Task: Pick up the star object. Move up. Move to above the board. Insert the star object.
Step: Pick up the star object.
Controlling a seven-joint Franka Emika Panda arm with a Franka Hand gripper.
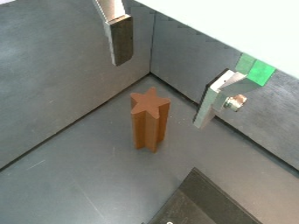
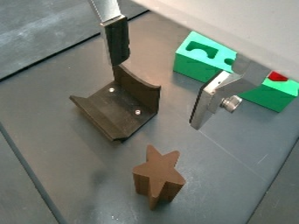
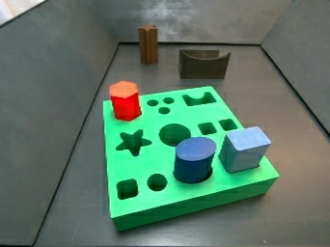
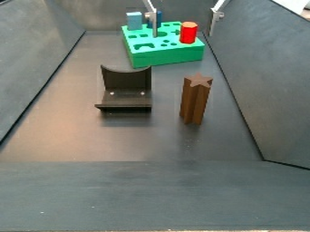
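The star object [image 1: 149, 121] is a slim brown fluted prism standing upright on the grey floor; it also shows in the wrist view [image 2: 158, 178] and in both side views [image 3: 150, 43] [image 4: 195, 98]. The gripper [image 1: 170, 74] is open and empty, hanging high above the floor with nothing between its silver fingers [image 2: 212, 103]. The star object stands apart from it, lower down. The green board [image 3: 194, 191] lies on the floor with a star-shaped hole [image 3: 130, 143] near its left side; it also shows in a side view [image 4: 164, 54] and partly in a wrist view [image 2: 205, 57].
The dark fixture [image 2: 117, 105] [image 4: 125, 89] stands beside the star object. In the board stand a red hexagonal peg [image 3: 125, 99], a blue cylinder [image 3: 194, 159] and a light-blue cube [image 3: 245, 148]. Grey walls [image 3: 77, 58] enclose the floor.
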